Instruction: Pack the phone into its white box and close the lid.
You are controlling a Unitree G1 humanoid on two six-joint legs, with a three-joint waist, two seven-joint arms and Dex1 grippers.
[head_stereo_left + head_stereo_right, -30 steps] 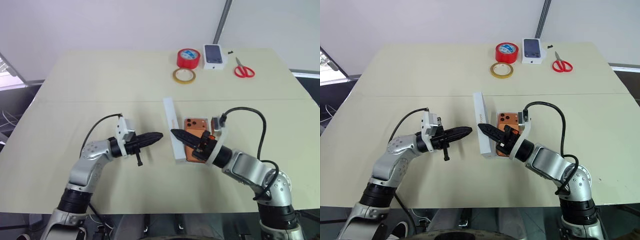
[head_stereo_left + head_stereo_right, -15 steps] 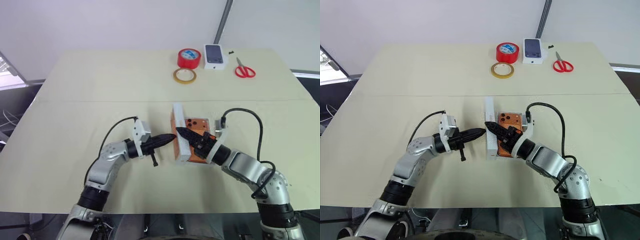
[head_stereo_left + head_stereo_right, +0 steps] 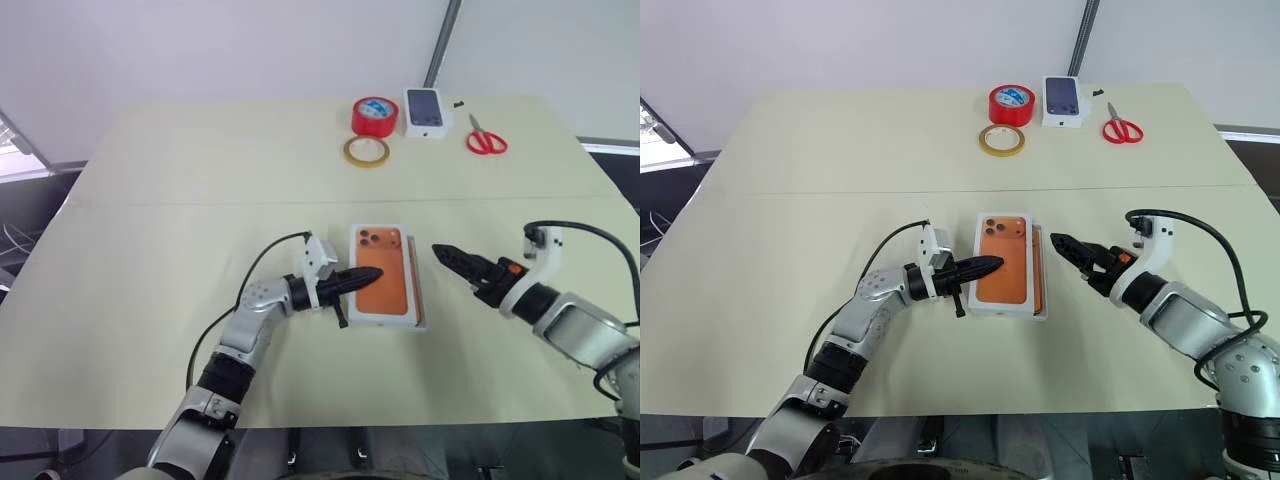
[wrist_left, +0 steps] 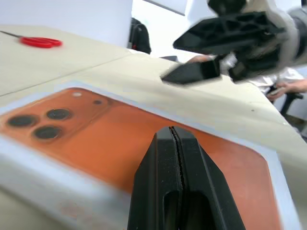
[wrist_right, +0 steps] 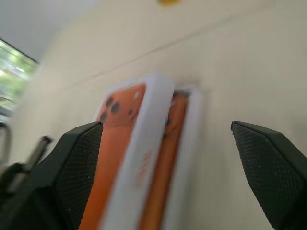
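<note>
Since the earlier frame the lid, orange-printed on top, has dropped flat over the white box, slightly askew; my right gripper has withdrawn, fingers spread. The left gripper, fingers pressed together, rests on it; I judge it should press evenly to seat the lid.

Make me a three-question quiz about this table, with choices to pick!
1. Where are the scissors?
A. on the orange lid
B. in a gripper
C. at the table's far end, beside the small box

2. How many tape rolls are there?
A. one
B. two
C. four

3. How is the right gripper?
A. open
B. shut on the scissors
C. shut on a tape roll

Answers: C, they lie right of that box; B, a red roll and a yellow roll; A, its fingers stand wide apart, holding nothing.
</note>
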